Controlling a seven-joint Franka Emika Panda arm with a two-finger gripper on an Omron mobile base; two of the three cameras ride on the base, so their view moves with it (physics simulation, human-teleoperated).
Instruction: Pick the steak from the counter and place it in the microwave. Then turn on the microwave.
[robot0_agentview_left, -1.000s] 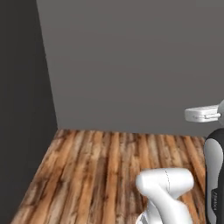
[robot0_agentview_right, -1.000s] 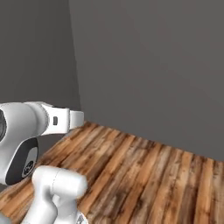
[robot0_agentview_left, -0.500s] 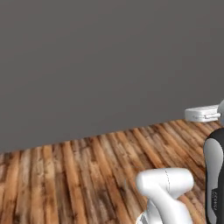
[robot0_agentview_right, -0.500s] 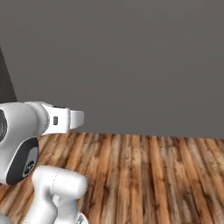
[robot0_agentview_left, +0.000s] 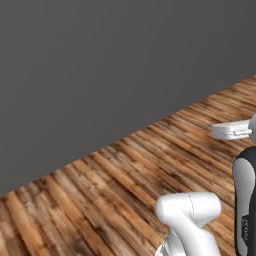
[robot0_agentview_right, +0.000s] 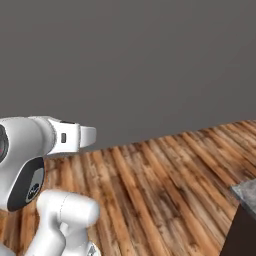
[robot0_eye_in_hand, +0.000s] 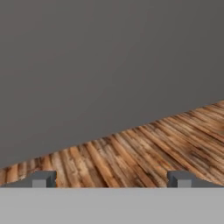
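Base turning toward the counter, steak not yet reached

A corner of the counter edges in at the lower right of the right base view: mottled grey stone top over a dark, flat-sided base; the steak presumably lies somewhere on that slab, and where exactly cannot be told from here, nor where the microwave is. The pincer has its two dark, blocky tips standing wide apart with nothing between them, pointing at bare floor and wall. To do this step well, I judge the base should bring the whole counter top squarely ahead before the arm reaches, keeping the jaws wide for a flat, thin slab. The floor is long, grainy brown wood planks; the wall is plain matte grey.
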